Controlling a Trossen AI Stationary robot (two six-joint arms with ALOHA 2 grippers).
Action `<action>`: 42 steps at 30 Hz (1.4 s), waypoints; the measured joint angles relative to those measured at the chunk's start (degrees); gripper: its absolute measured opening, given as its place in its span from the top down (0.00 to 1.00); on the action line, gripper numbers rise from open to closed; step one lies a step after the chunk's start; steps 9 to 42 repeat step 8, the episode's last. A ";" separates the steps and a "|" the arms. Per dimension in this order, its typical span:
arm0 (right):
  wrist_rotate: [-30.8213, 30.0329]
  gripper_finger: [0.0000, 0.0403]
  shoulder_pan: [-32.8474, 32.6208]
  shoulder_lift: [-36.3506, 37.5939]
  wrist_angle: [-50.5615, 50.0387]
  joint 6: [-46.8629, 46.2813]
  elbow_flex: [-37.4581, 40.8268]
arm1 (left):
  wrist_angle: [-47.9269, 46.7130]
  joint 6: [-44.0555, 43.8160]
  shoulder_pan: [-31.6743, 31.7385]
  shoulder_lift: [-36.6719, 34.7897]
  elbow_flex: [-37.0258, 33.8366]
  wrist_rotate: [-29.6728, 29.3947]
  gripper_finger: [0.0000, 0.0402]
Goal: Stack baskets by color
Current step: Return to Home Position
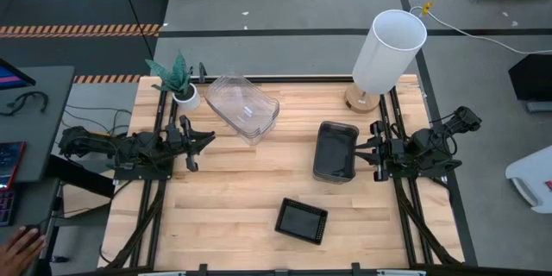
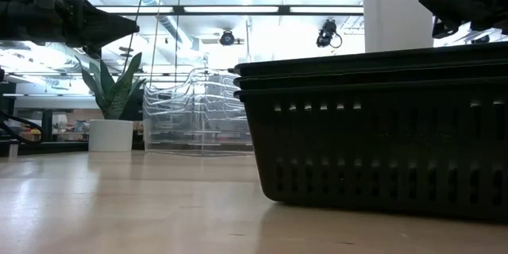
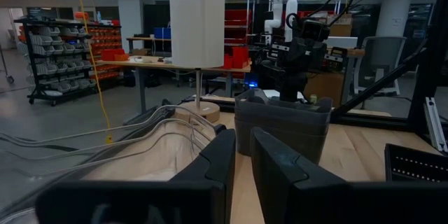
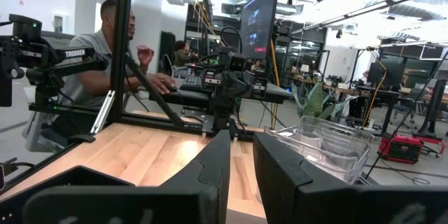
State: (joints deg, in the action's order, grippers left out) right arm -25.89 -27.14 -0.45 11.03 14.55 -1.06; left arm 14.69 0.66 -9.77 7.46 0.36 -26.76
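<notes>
A stack of clear baskets (image 1: 246,108) rests on its base at the far left of the table, also in the right wrist view (image 4: 329,147). A stack of smoky grey baskets (image 1: 336,151) stands right of centre (image 3: 283,122). Black baskets (image 1: 302,221) sit near the front edge; their nested rims show in the low view (image 2: 373,67). My left gripper (image 1: 203,140) hovers at the table's left, level, pointing right, and is open by a narrow gap (image 3: 241,171). My right gripper (image 1: 366,151) hovers just right of the grey stack, pointing left, also open by a narrow gap (image 4: 241,175). Neither gripper holds anything.
A white lamp shade (image 1: 390,50) stands at the far right and a small potted plant (image 1: 181,86) at the far left. A person (image 4: 112,49) sits beyond the table's left side, with a hand (image 1: 21,246) near that edge. Bare wood (image 1: 233,198) lies front left.
</notes>
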 joint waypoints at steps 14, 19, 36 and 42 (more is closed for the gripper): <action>0.01 0.82 0.02 -0.02 0.00 0.00 0.00 | 0.00 0.01 -0.01 0.00 0.00 0.00 0.85; 0.01 0.82 0.02 -0.02 0.00 0.00 0.00 | 0.00 0.01 -0.01 0.00 0.00 0.00 0.85; 0.01 0.82 0.02 -0.02 0.00 0.00 0.00 | 0.00 0.01 -0.01 0.00 0.00 0.00 0.85; 0.01 0.82 0.02 -0.02 0.00 0.00 0.00 | 0.00 0.01 -0.01 0.00 0.00 0.00 0.85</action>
